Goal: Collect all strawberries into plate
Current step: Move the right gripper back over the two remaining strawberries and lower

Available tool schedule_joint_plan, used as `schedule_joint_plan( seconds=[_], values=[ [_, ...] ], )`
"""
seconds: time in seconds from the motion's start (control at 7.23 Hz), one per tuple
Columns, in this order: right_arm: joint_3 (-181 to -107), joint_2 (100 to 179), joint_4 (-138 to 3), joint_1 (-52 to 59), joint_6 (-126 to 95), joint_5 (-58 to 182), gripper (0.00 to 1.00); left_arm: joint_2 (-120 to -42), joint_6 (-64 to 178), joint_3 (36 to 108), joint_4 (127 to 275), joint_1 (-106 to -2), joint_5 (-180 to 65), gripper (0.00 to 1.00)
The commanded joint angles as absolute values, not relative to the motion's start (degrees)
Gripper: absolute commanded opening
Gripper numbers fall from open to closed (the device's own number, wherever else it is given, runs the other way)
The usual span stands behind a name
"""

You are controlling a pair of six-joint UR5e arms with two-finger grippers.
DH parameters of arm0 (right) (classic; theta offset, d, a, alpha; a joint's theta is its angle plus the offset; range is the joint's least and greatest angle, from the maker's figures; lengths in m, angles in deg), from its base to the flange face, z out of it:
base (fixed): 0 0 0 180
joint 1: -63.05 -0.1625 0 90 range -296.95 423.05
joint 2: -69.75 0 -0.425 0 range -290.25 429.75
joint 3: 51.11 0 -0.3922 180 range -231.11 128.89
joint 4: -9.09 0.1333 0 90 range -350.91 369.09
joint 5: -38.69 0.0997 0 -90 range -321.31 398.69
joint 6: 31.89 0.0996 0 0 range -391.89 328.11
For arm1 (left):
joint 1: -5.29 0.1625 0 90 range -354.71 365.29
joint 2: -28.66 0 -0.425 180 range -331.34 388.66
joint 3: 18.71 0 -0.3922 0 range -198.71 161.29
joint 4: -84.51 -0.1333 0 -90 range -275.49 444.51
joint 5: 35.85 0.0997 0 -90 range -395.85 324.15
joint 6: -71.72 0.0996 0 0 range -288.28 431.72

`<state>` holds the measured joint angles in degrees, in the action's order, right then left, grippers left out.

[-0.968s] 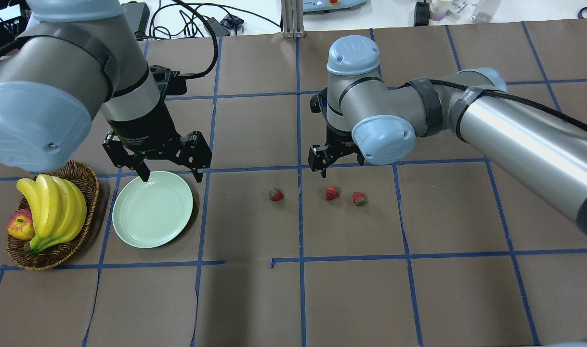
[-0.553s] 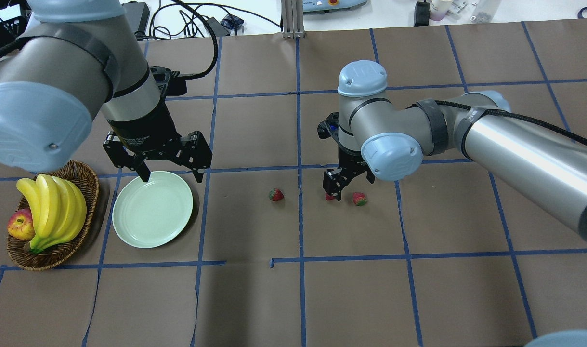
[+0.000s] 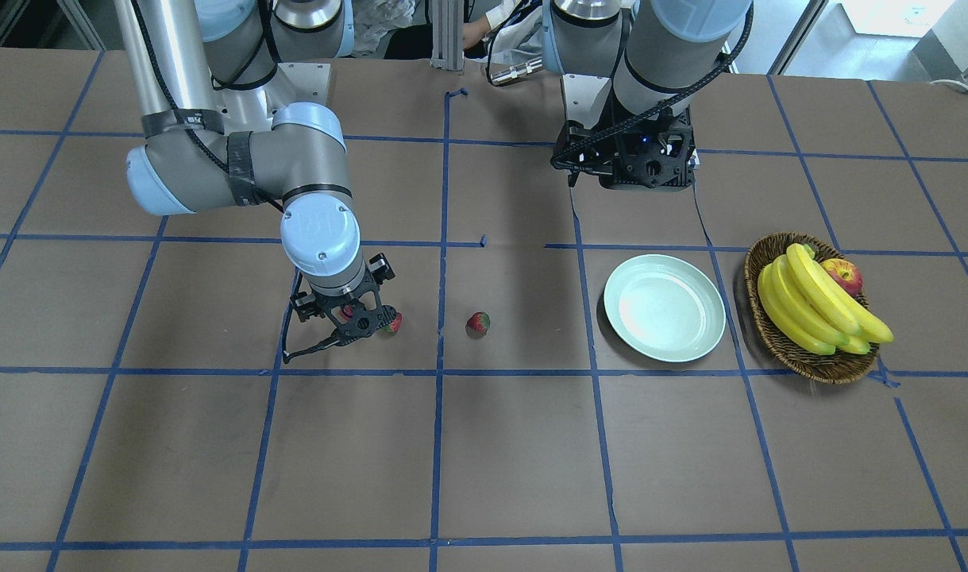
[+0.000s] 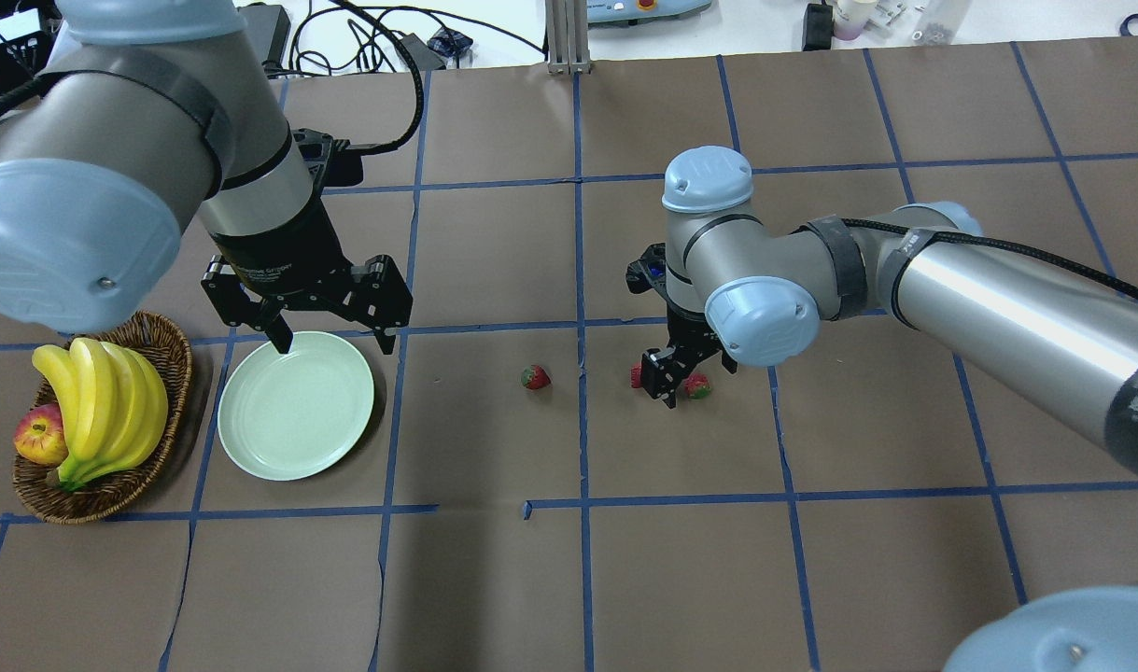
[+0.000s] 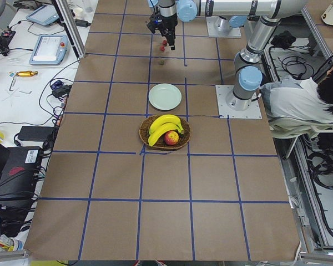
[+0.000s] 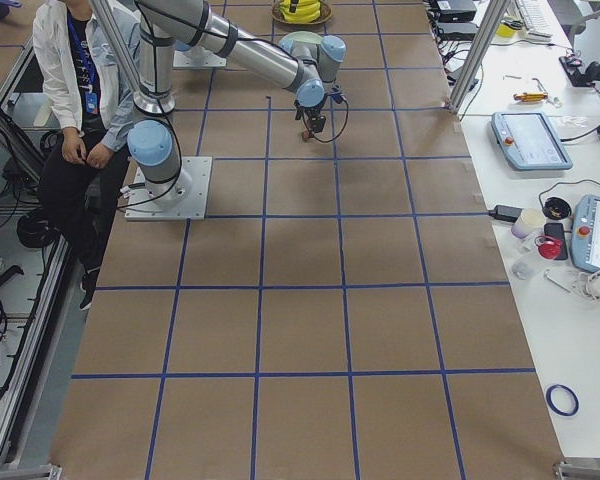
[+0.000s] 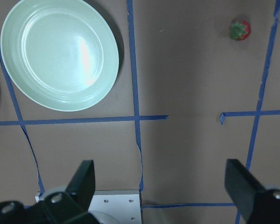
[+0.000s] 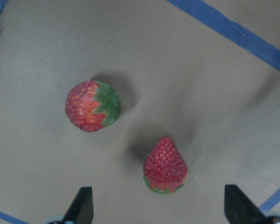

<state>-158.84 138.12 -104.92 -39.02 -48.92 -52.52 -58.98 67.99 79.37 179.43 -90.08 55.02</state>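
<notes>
Three strawberries lie in a row on the brown table. The left one (image 4: 535, 377) also shows in the left wrist view (image 7: 239, 29). My right gripper (image 4: 667, 385) is open and low over the other two. In the right wrist view one strawberry (image 8: 165, 164) lies just ahead of the gripper (image 8: 161, 212), between its open fingers, and another (image 8: 91, 105) lies beyond and to the left. The mint-green plate (image 4: 295, 406) is empty. My left gripper (image 4: 330, 338) is open and empty, hovering high above the table beside the plate.
A wicker basket (image 4: 172, 373) with bananas (image 4: 102, 411) and an apple (image 4: 38, 437) stands just left of the plate. Blue tape lines cross the table. Cables and devices lie beyond the far edge.
My right arm has moved toward the strawberries and come down, so its gripper now straddles the right one. The left arm, plate and strawberries have not moved.
</notes>
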Motion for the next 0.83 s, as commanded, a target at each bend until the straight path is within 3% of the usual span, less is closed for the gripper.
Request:
schedule_joint_plan(
  seconds=[0.0, 0.28, 0.41, 0.55, 0.69],
  values=[
    [-158.96, 137.17, -106.56, -38.99, -48.86, -52.62, 0.97, -59.05, 67.85, 79.37, 179.43, -90.16, 55.02, 1.00],
    [-158.87, 136.38, -107.79, -38.99, -48.86, -52.62, 0.82, -59.05, 67.67, 79.46, 179.43, -90.25, 55.02, 1.00],
    [-158.95, 136.29, -108.59, -39.08, -48.86, -52.71, 0.67, -59.05, 67.67, 79.46, 179.43, -90.25, 54.94, 1.00],
    [-159.04, 136.29, -108.59, -39.08, -49.03, -52.89, 0.27, -59.05, 67.67, 79.37, 179.43, -90.25, 54.94, 1.00],
    [-158.96, 136.37, -108.59, -38.99, -48.95, -53.76, 0.00, -59.05, 67.59, 79.37, 179.34, -90.25, 54.85, 1.00]
  ],
)
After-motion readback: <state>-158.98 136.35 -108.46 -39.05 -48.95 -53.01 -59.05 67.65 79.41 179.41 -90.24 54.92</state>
